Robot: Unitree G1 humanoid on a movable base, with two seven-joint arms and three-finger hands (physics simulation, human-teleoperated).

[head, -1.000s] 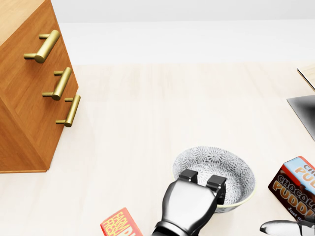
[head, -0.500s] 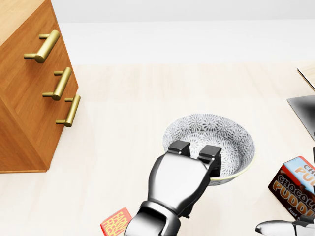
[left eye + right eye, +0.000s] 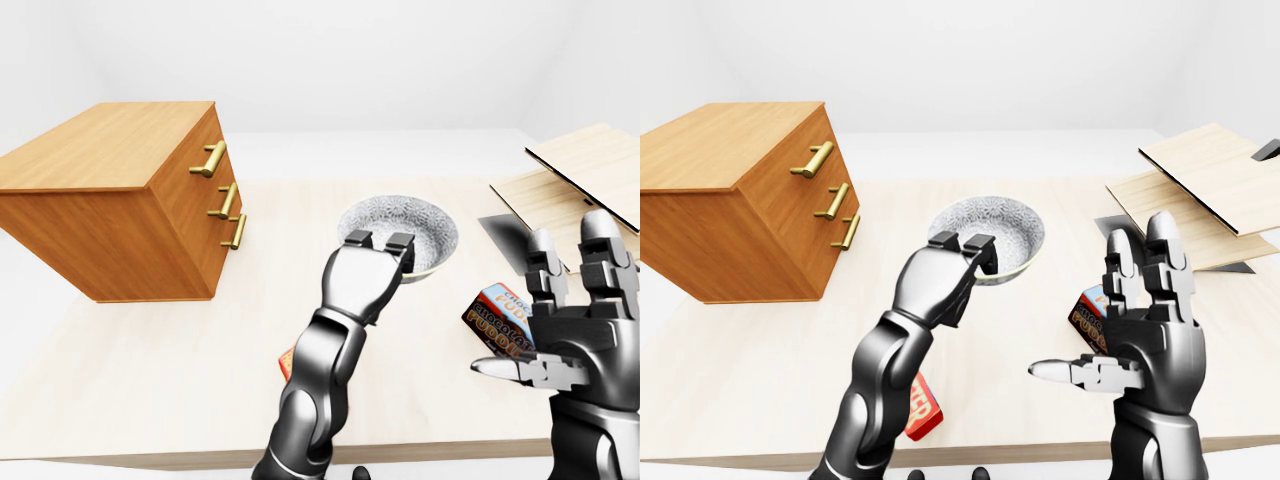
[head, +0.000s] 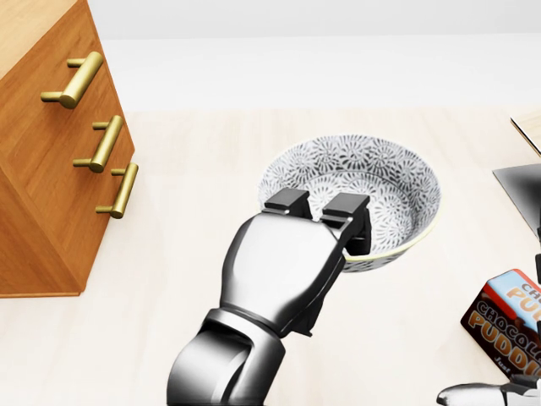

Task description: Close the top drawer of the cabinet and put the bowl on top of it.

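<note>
Now left hand grips bowl rim (right hand splayed), beside cabinet.

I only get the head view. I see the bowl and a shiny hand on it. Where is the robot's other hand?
Observer: The right hand is raised at the right of the right-eye view, fingers spread, holding nothing.
Child: What is on top of the cabinet?
Observer: Nothing; the cabinet has a bare wooden top.
Child: Is there more of that red thing?
Observer: Yes, a small red box lies on the table beside the left arm.
Child: What is at the far right?
Observer: Flat wooden boards, stacked at an angle.
</note>
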